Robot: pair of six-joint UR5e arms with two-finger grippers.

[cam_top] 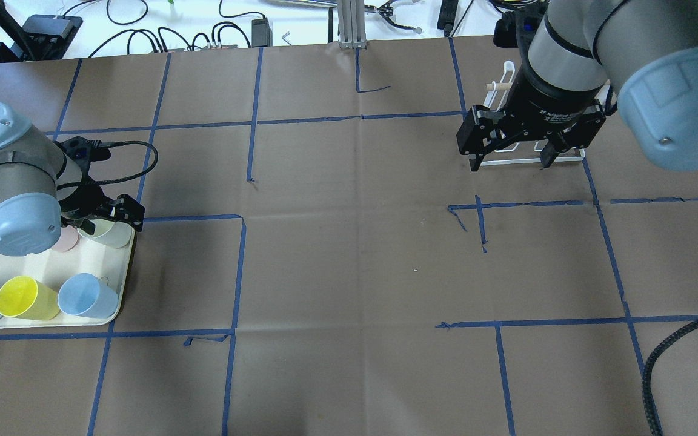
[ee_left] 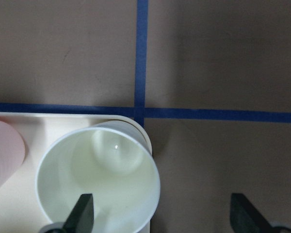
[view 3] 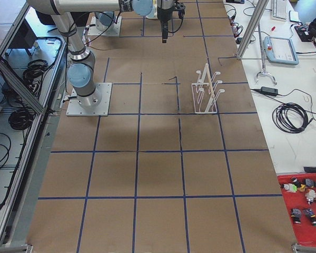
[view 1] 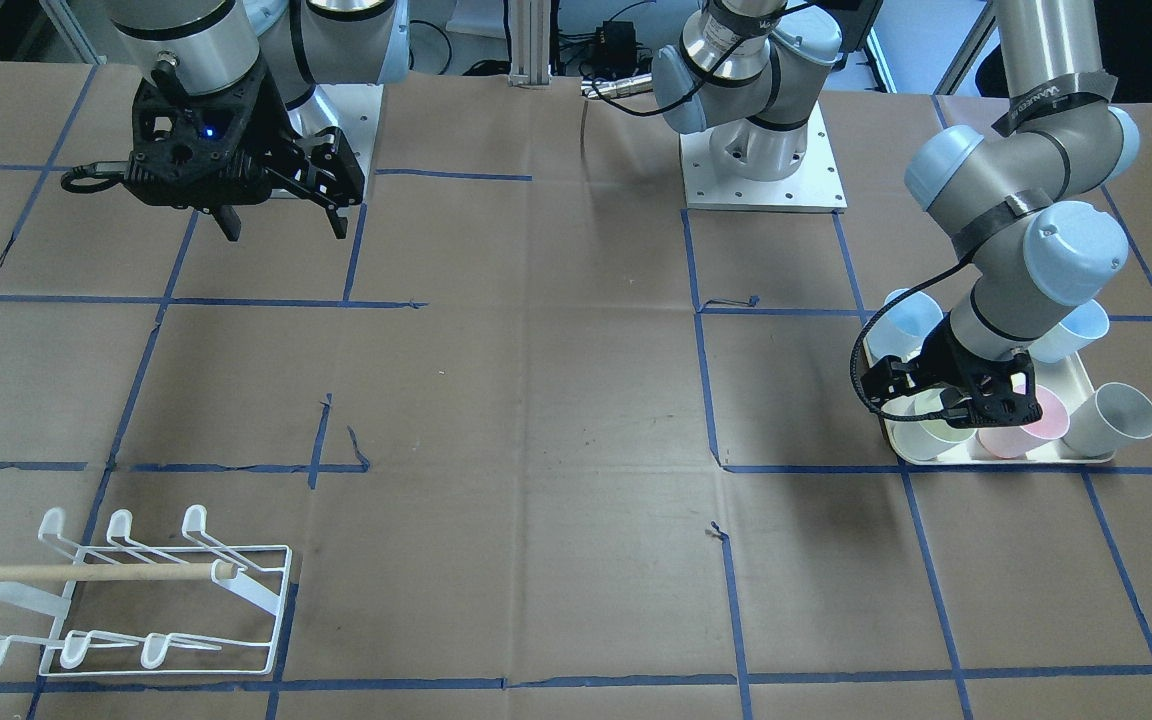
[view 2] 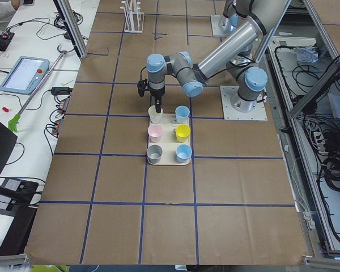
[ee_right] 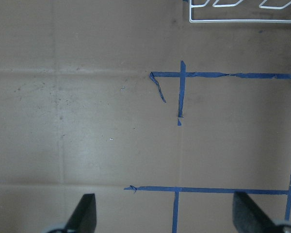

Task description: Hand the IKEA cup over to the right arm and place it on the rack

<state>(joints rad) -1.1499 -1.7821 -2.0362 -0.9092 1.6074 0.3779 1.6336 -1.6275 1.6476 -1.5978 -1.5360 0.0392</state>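
One wrist view shows the left hand (ee_left: 161, 204) straddling the cup (ee_left: 99, 170) wall.

Mid-left, the left gripper (cam_top: 106, 221) sits at a pale cup (cam_top: 108, 234) in the cream tray's (cam_top: 37, 263) upper right corner; upper right, the right gripper (cam_top: 511, 162), jaws apart, overlaps the rack (cam_top: 509, 66)

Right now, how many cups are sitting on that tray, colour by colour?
Blue cups: 2
Yellow cup: 1
Pink cup: 1
Grey cup: 1
Pale cream cup: 1
Total: 6 cups on the tray
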